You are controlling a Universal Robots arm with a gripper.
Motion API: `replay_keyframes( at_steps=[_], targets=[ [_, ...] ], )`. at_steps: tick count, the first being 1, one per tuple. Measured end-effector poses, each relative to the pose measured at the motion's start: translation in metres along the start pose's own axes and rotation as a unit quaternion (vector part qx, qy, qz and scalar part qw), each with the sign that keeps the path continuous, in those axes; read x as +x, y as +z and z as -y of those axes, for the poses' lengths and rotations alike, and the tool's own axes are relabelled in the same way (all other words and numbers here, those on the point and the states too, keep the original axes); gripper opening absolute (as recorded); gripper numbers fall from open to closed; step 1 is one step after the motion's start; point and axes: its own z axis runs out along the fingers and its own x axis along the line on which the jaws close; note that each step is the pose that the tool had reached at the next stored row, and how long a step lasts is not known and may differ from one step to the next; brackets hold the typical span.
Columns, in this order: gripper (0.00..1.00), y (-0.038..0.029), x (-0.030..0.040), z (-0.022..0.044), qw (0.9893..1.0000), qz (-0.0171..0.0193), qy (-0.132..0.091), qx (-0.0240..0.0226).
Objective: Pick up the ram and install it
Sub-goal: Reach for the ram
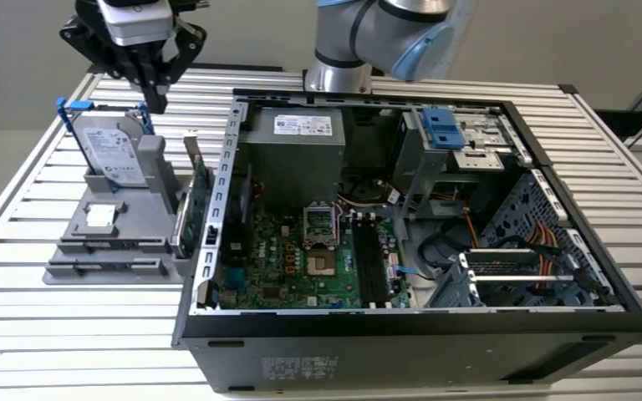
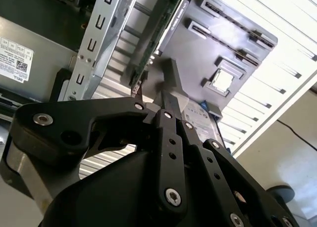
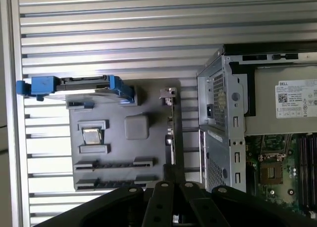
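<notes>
Your end effector [image 1: 156,104] hangs pinched closed and empty above the hard drive [image 1: 114,150]; the ram [image 1: 114,246] sits in the gray holder [image 1: 70,272] on the desk [image 1: 31,334].

My fingers [image 1: 156,98] point straight down, pressed together with nothing between them, close above the top edge of the hard drive [image 1: 114,150], at its corner on the exterior view's right. In the second wrist view my black finger links [image 2: 167,138] fold in to meet along one line. My wrist [image 1: 134,21] sits upright over them. My arm [image 1: 394,25] stands to the exterior view's right of the hard drive, farther back.
</notes>
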Motion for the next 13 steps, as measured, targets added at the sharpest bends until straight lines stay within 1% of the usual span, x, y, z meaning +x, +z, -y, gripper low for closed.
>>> replay_keyframes(
  at_steps=[13],
  targets=[
    [0.00,0.0002,0.0185,0.0011,1.0000,0.0000,0.000,0.0000]
  ],
)
